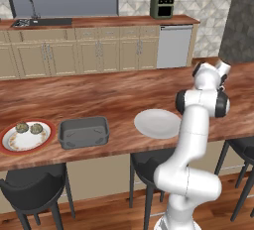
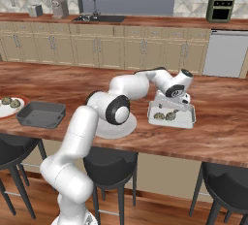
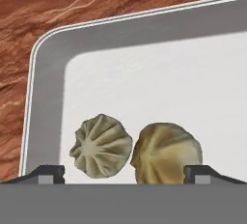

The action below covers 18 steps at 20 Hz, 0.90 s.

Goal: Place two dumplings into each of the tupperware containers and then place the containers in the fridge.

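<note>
Directly beneath the gripper [image 3: 123, 172], spread wide and holding nothing, two dumplings [image 3: 101, 146] lie side by side in the pale grey tupperware container [image 2: 190, 118]; the dark grey container [image 2: 41, 114] waits far along the surface [image 2: 218, 141].

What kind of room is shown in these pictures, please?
A home kitchen, rendered: a sink set in the back counter, a dishwasher among the cabinets, a small oven on top, and stools at a wooden bar.
</note>
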### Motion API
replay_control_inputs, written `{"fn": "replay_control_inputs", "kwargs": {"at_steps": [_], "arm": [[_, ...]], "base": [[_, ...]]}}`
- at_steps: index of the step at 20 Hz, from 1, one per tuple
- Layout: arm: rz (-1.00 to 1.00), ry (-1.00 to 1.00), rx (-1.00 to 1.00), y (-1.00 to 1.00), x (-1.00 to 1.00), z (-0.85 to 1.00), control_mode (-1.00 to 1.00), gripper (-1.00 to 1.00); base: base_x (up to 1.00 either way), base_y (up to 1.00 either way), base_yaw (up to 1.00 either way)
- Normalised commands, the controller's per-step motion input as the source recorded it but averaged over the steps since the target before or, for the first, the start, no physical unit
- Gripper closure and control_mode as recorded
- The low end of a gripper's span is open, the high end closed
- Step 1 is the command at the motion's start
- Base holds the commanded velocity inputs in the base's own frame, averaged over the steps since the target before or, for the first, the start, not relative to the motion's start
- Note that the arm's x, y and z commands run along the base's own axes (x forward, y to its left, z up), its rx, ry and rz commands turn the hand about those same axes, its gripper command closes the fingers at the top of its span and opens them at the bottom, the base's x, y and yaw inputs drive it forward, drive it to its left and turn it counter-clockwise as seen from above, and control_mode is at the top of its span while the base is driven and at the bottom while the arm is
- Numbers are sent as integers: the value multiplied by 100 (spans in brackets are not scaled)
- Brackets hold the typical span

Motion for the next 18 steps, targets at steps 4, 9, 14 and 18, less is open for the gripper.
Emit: {"fn": "replay_control_inputs", "kwargs": {"at_steps": [4, 9, 14, 18], "arm": [[0, -4, -8, 69, -2, 34, -100, -100], [0, 0, -11, 85, 0, -3, -100, -100], [0, 0, -13, 61, 0, -18, -100, -100], [-1, 0, -11, 39, 0, -20, -100, -100]], "base": [[0, 0, 0], [0, 0, 0], [0, 0, 0], [0, 0, 0]]}}
